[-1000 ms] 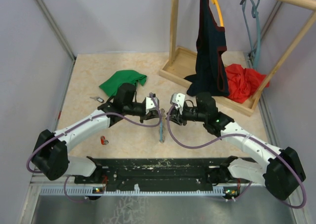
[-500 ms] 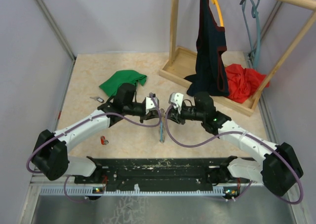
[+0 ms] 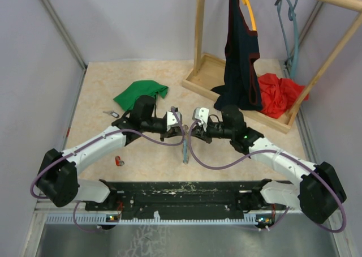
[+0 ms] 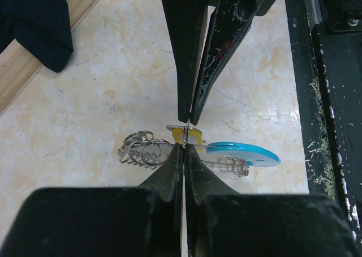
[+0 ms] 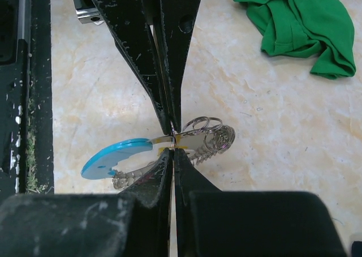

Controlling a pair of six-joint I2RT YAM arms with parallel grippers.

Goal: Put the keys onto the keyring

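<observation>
Above the table, the right gripper has just pinched shut on the yellow key. It meets the left gripper tip to tip, and that one is clamped on the hanging keyring. Threading can likely begin, while the red key lies apart.

arms: white links, black joints | cables: purple | left claw, right claw: black, scuffed, white-flecked | LED: green

The beige marbled tabletop is carrying a green cloth at far left. A small dark item is lying near the cloth, unidentifiable. A red key is lying front left. A wooden rack base is standing far right.
</observation>
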